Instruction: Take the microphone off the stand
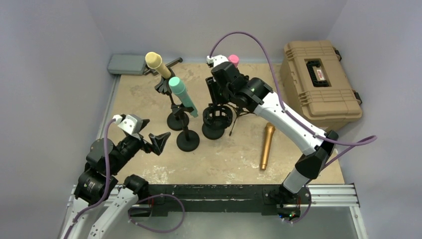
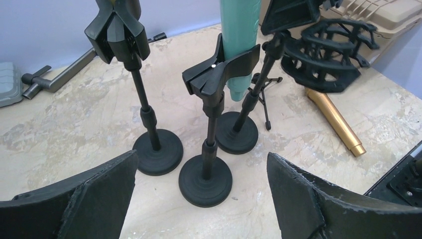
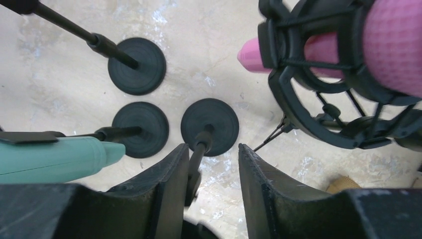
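Note:
Three black round-based stands stand mid-table. The back one holds a yellow microphone (image 1: 154,60) and the nearer one a teal microphone (image 1: 180,89) in its clip (image 2: 219,74). A pink microphone (image 3: 393,40) sits in a black shock mount (image 3: 298,99) on a small tripod. A gold microphone (image 1: 267,146) lies flat on the table. My right gripper (image 3: 214,147) hangs above the third stand (image 3: 219,119), jaws partly apart, its pole close to the left finger, nothing clamped. My left gripper (image 2: 201,155) is wide open and empty, well above the table, facing the teal microphone's stand base (image 2: 205,179).
A tan hard case (image 1: 318,82) stands at the right edge. A grey box (image 1: 127,63) and a grey metal bar (image 2: 59,74) lie at the back left. Walls close in the table on three sides.

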`<state>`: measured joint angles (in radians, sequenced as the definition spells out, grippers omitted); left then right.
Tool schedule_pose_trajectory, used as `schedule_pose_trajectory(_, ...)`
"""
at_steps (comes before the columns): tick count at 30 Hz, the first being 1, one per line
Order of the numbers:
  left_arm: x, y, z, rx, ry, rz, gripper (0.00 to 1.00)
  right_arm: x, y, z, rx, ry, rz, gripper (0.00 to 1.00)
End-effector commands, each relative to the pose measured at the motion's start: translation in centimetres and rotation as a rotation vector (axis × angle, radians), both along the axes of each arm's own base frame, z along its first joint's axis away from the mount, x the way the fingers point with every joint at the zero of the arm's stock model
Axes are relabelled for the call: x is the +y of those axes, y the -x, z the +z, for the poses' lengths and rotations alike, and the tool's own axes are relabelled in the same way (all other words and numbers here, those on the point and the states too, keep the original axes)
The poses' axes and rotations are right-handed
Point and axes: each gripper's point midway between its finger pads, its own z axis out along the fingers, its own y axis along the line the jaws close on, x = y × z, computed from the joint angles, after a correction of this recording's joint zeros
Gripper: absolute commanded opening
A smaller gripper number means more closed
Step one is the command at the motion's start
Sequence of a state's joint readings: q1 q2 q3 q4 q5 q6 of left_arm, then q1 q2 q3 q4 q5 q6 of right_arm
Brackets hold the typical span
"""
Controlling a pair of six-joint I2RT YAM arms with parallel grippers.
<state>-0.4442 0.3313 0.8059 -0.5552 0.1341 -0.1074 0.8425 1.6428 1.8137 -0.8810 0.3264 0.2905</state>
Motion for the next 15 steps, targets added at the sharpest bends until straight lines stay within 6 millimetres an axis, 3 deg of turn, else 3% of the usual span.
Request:
schedule_pose_trajectory(1,0.7,-0.1,0.6,-0.044,-0.012,0.031,0.97,-0.5,-0.2,4.6,-0.089,-0.046,-0.006,0.42)
schedule_pose_trajectory(9,0.6,0.3,0.9,-0.059,-0.006,0.015,0.98,-0.1,1.1,6.1,-0.061,-0.172,0.014,0.6)
schedule_pose_trajectory(15,0.4,0.7,0.9,-0.073,-0.007,-0.006,0.98,-0.3,1.8,7.4,0.005,-0.417,0.09,0.61)
